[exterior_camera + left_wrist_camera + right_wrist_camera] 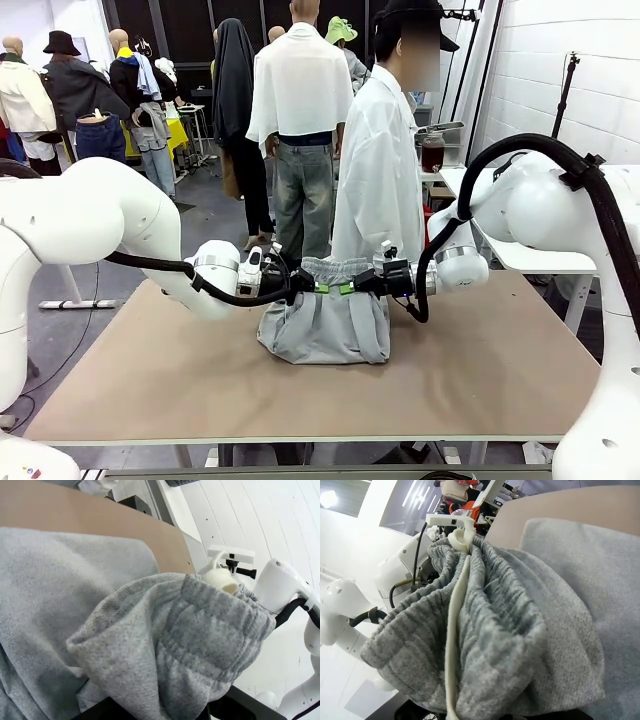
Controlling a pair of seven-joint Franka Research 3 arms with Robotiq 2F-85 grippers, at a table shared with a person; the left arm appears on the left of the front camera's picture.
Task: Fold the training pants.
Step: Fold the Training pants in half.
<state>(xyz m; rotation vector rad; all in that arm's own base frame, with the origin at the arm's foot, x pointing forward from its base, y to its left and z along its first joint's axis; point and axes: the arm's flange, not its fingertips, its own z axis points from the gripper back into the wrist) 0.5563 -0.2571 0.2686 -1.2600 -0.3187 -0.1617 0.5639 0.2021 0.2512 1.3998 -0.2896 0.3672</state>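
- Two grippers are pinching the training pants (pixel 325 325) at the waistband: the left gripper (pixel 316 287) and right gripper (pixel 350 287) are clamping tight on its opposite ends, lifting that edge.
- Lower fabric is resting heaped at mid-table (pixel 150 370).
- Wide bare tabletop is lying open on both sides.
- A person (pixel 378 170) is standing at the far edge.
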